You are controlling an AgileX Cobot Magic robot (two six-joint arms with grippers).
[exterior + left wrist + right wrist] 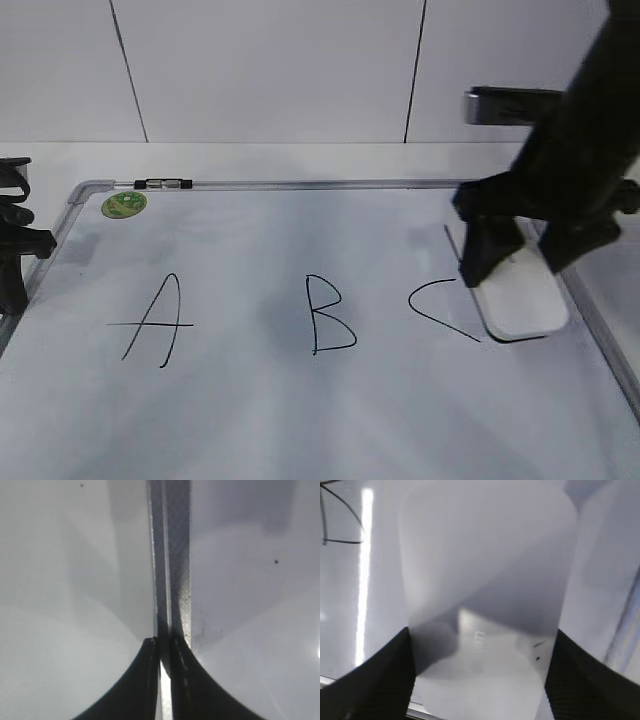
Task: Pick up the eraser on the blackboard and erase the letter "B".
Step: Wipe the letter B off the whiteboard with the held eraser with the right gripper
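Note:
The eraser (522,308), a flat white block, lies on the blackboard (300,420) at its right side, just right of the "C". My right gripper (520,262) stands over it with one finger against each long side. In the right wrist view the eraser (485,555) fills the gap between the jaws (480,680), which are closed on its sides. The letter "B" (330,317) is whole at the board's middle, about a hand-length left of the eraser. My left gripper (15,240) is shut and empty at the board's left edge, over the frame (172,555).
A black "A" (150,320) is left of the "B" and a black "C" (440,305) right of it. A small black-and-silver marker (163,184) lies on the board's top frame, above a green sticker (124,204). A white wall is behind.

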